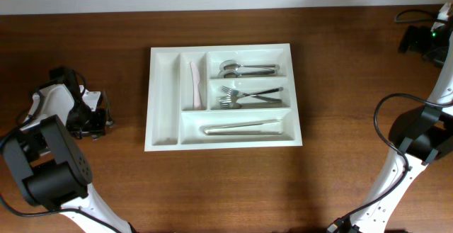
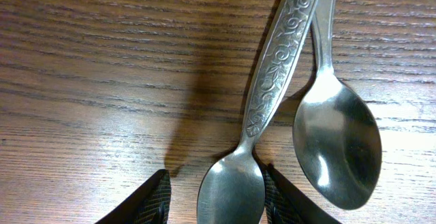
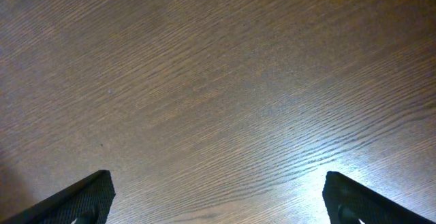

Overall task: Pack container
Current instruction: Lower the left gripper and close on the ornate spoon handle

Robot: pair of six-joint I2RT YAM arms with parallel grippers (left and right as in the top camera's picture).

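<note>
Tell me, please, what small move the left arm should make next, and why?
Probably close the left gripper on the patterned spoon: its fingers straddle the bowl with a gap showing on one side, and the plain spoon lies outside them.

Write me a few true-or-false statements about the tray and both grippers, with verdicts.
1. The leftmost upright compartment of the container is empty. True.
2. Its top long compartment is empty. False: spoons lie in it.
3. The left gripper straddles the bowl of the ornate spoon. True.
4. The right gripper is shut on something. False: it is open over bare table.
5. The plain spoon lies inside the container. False: it lies on the table beside the ornate spoon.
</note>
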